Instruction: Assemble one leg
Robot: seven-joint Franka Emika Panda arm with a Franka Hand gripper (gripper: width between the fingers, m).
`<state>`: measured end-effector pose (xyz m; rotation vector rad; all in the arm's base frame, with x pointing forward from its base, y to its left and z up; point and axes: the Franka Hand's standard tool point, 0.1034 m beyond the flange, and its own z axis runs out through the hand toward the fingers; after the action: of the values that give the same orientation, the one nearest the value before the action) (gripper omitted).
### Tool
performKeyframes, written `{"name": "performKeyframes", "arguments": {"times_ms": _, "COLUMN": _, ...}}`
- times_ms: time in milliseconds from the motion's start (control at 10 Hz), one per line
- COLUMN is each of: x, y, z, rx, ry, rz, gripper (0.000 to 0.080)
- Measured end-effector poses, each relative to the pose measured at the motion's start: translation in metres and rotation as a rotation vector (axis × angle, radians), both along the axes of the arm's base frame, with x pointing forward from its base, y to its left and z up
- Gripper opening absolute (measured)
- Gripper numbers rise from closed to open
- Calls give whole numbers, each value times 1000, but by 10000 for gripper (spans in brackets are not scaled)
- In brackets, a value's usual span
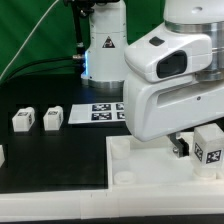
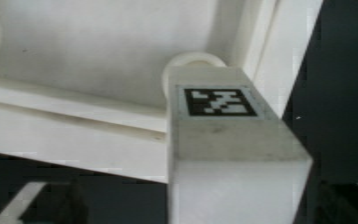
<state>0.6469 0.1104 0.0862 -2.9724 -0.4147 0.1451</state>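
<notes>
The arm [image 1: 170, 70] is low over the exterior view's right side, and its big white body hides much of the scene. Below it the gripper [image 2: 185, 202] is around the leg [image 1: 208, 147]. This is a small white post with a black-and-white tag on its side, and it sits at the right edge of the exterior view, over the large white tray-like part [image 1: 135, 168].

One dark finger [image 1: 182, 147] is just beside the leg, on the side of the exterior view's left. The other finger is hidden. In the wrist view the leg fills the middle of the picture, with its tag facing the camera. Its far end reaches a raised rim of the tray-like part, at a rounded spot. It is not clear whether the leg touches the part there.

The claw is open: pale shapes of fingers [image 2: 23, 203] show low at both sides of the leg, but they are dim and blurred, and they do not grip it.

On the black table [image 1: 60, 160] two other legs stand side by side at the exterior view's left – one [image 1: 24, 120] and another [image 1: 53, 117], near each other but apart. The marker board [image 1: 100, 110] lies flat to the right of them, closer to the arm's base.
</notes>
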Motion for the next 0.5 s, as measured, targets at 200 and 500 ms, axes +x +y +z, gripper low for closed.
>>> {"name": "performKeyframes", "arguments": {"times_ms": 200, "x": -1, "y": 0, "z": -1, "rx": 0, "ry": 2, "rz": 1, "gripper": 464}}
{"name": "performKeyframes", "arguments": {"times_ms": 500, "x": -1, "y": 0, "z": -3, "rx": 0, "ry": 3, "rz": 1, "gripper": 291}}
